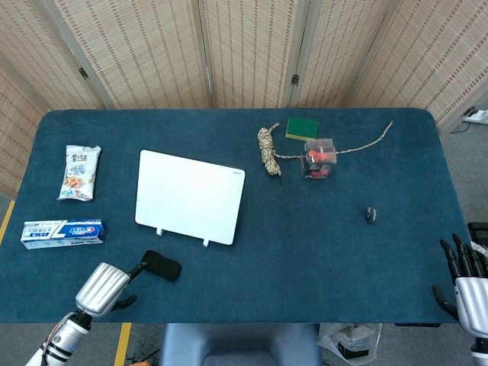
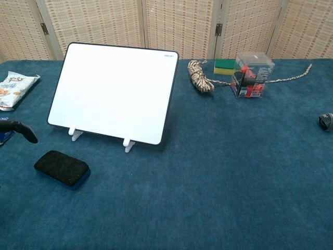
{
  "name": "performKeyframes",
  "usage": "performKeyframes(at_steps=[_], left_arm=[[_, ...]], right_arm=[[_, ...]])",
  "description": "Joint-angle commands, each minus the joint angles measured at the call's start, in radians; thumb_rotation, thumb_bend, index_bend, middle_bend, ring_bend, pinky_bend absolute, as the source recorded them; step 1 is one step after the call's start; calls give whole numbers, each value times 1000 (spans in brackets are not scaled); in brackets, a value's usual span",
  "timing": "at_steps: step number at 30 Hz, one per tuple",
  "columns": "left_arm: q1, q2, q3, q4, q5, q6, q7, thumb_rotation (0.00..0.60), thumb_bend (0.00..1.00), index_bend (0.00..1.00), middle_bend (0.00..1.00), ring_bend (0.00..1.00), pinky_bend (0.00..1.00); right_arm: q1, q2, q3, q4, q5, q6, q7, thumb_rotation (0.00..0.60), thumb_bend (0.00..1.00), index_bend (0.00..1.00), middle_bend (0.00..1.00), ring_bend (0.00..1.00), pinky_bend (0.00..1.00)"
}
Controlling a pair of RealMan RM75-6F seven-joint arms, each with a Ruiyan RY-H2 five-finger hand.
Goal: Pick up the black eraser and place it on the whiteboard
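Only overhead shows right robot hand [image 1: 467, 284], fingers spread.

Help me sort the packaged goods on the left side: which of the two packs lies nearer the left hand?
The toothpaste box, the long blue-and-white one. It lies near the table's front edge, close to the left hand, while the snack bag lies further back.

In the chest view the left hand [image 2: 20, 130] shows only a dark fingertip; the rest lies past the left edge. The right hand [image 1: 465, 278] is cut off at the head view's lower right corner. The toothpaste box [image 2: 4, 130] and snack packet [image 2: 15, 89] are clipped at the left edge. A small dark object [image 1: 370, 215] is too small to identify.
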Motion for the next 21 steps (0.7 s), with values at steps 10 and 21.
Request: performKeyframes(at_steps=[10, 21], left_arm=[[-141, -63, -28, 66, -35, -146, 49, 600, 231, 274, 1000, 1000, 1000], [-201, -108, -52, 144, -135, -218, 69, 600, 231, 270, 1000, 1000, 1000]], right_arm=[[0, -1, 2, -1, 5, -1, -3, 600, 335, 0, 0, 85, 135], [-2, -1, 4, 1, 4, 4, 1, 600, 335, 0, 0, 86, 135]])
